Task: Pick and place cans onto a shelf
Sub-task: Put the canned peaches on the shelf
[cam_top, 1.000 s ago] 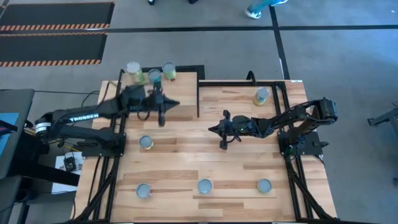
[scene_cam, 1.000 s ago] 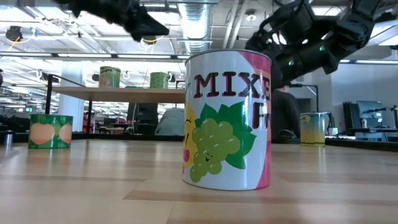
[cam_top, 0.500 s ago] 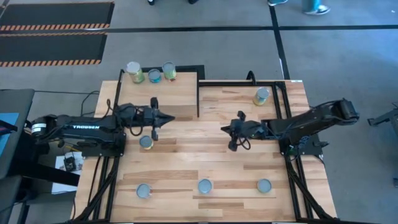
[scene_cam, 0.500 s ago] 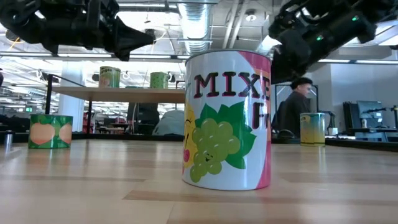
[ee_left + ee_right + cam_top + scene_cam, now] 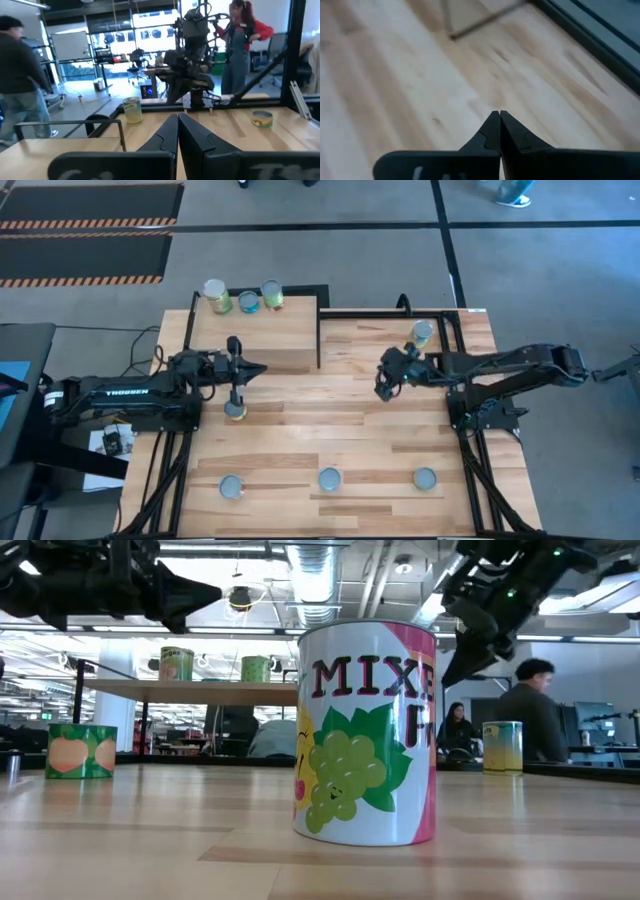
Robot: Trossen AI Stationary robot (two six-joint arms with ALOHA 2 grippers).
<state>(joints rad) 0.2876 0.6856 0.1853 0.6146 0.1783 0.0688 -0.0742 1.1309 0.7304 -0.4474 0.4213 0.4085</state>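
Three cans stand in a row on the shelf (image 5: 255,330), a pale plywood platform at the far left corner of the bench (image 5: 340,435): a green-labelled can (image 5: 214,295), a teal-topped can (image 5: 248,302) just beside it, and a yellow-green can (image 5: 271,293) next along; a yellow-labelled can (image 5: 421,333) stands near the bench's far right edge; three silvery-topped cans line the near side, the near-left can (image 5: 230,486), the mixed-fruit can (image 5: 329,478), whose white label shows green grapes and red lettering, and the near-right can (image 5: 424,477); a peach-labelled can (image 5: 235,410) stands on the bench in front of the shelf; the left tool (image 5: 237,372) reaches out level from the left side, over the shelf's front edge and just behind the peach-labelled can, fingers pressed together with no gap in the left wrist view; the right tool (image 5: 385,374) stretches in from the right, tilted down over bare planks near the yellow-labelled can, its fingertips likewise pressed together, holding nothing; people (image 5: 530,710) stand in the room beyond.
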